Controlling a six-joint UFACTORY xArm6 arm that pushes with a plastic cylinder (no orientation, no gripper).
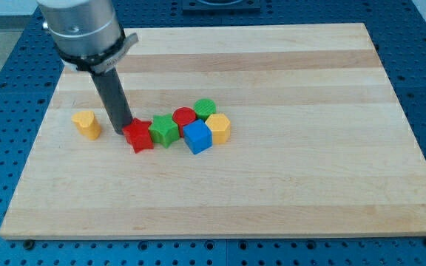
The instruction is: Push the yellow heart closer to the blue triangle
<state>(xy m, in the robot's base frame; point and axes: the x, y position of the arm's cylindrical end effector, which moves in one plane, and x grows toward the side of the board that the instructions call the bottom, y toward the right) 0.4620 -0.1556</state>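
Camera view is showing my tip (123,131) touching the red star-shaped block (138,136), which is sitting toward the wooden desk's (309,185) left edge, with no pincer appearing. Beyond it, nearer that edge, the yellow heart-shaped block (87,125) is sitting apart. No blue triangle is showing; a blue cube (197,137) is lying in the middle cluster.

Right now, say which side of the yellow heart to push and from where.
Press my tip against the yellow heart's near face, coming from the view's front: the blue triangle lies behind it, hidden by my arm. My tip stands right of the heart, beside the red star, so it should circle round first.
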